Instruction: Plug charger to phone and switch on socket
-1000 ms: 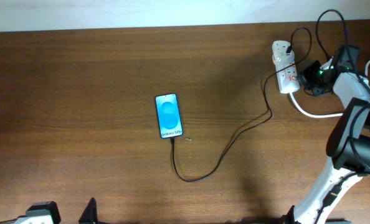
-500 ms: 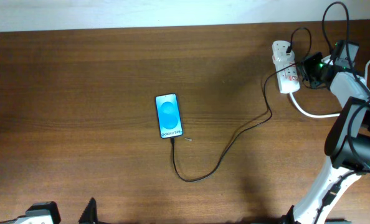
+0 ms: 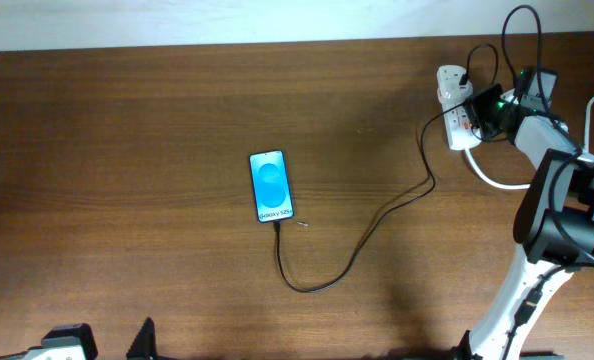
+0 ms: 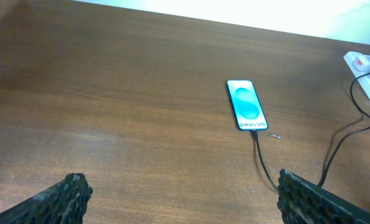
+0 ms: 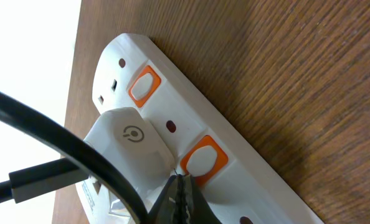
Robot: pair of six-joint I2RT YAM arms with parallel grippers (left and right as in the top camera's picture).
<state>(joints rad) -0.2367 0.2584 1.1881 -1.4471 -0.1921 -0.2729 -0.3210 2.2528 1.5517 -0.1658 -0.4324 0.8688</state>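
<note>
Socket, white elongated power strip [image 3: 457,112], far right; thin black charger [image 3: 278,245] seemingly already in slim blue-lit phone [image 3: 270,186]; switching step: closed right gripper [image 5: 180,186] beside orange switch [image 5: 200,160], firm press next; left gripper [image 4: 185,199] wide.

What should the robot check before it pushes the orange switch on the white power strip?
1. Charger cable meets the phone's bottom edge: ok.
2. White adapter sits in the power strip: ok.
3. Right tool shut, tips by the lower orange switch: ok.
4. Tips touching that switch: cannot tell.
5. Switch already on: cannot tell.
6. Left tool open, far from the phone: ok.
</note>
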